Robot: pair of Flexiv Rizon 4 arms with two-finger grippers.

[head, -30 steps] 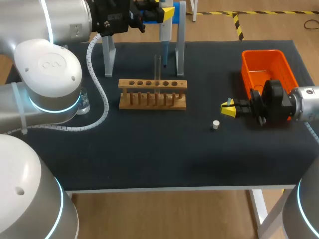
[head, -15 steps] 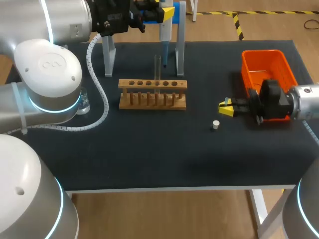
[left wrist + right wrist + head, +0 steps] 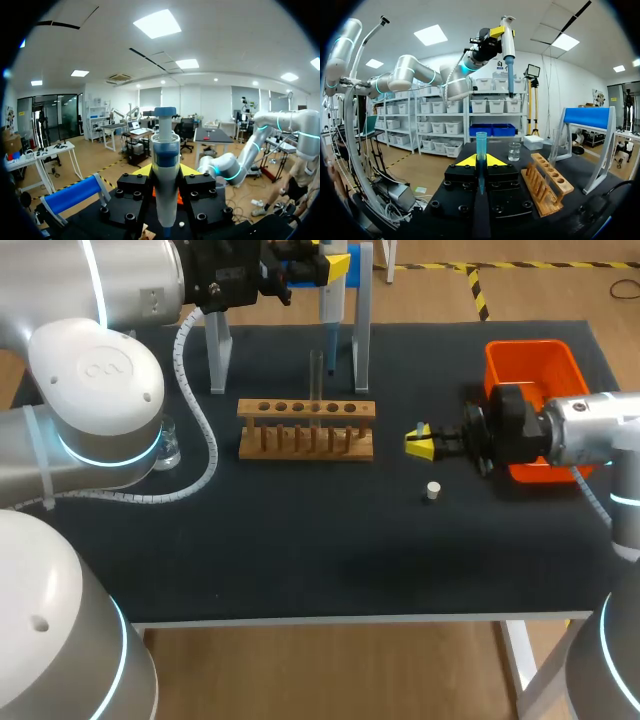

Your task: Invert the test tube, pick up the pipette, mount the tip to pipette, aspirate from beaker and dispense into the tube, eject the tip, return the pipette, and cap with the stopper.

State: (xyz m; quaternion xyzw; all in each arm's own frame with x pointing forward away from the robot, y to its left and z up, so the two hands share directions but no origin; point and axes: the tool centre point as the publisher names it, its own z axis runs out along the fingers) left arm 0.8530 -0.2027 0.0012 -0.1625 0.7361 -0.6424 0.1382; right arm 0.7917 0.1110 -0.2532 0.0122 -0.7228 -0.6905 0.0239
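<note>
Left gripper (image 3: pixel 165 172): I have it clamped on the pipette (image 3: pixel 165 165), with a finger against each side of the barrel. The pipette stands upright, plunger end up.
Left gripper, place: in the head view it (image 3: pixel 335 262) is high over the far edge of the surface (image 3: pixel 300 540), at 12 o'clock from the rack (image 3: pixel 307 427). The pipette (image 3: pixel 329 310) hangs down from it.
Right gripper (image 3: pixel 480 161): closed on the tip (image 3: pixel 481 145), a slim bluish cone held upright between my yellow fingertips with its wide end up.
Right gripper, place: in the head view it (image 3: pixel 419 443) is well above the surface at 3 o'clock from the rack, near it but apart.
Stopper (image 3: pixel 432 491): small and white, on the surface at 5 o'clock from the right gripper, untouched.
Tube (image 3: pixel 316 375): upright in one of the rack's middle holes. From the right wrist it (image 3: pixel 554 145) is ahead of the gripper and to one side, in the rack (image 3: pixel 547 182).
Beaker (image 3: pixel 168 445): at 9 o'clock from the rack, partly hidden by my left arm. The right wrist view shows it (image 3: pixel 514 151) as clear glass.
Stand (image 3: pixel 362 320): grey posts at 12 o'clock from the rack, by the pipette.
Bin (image 3: pixel 535 380): orange, at 3 o'clock from the right gripper, partly behind that arm's wrist.
</note>
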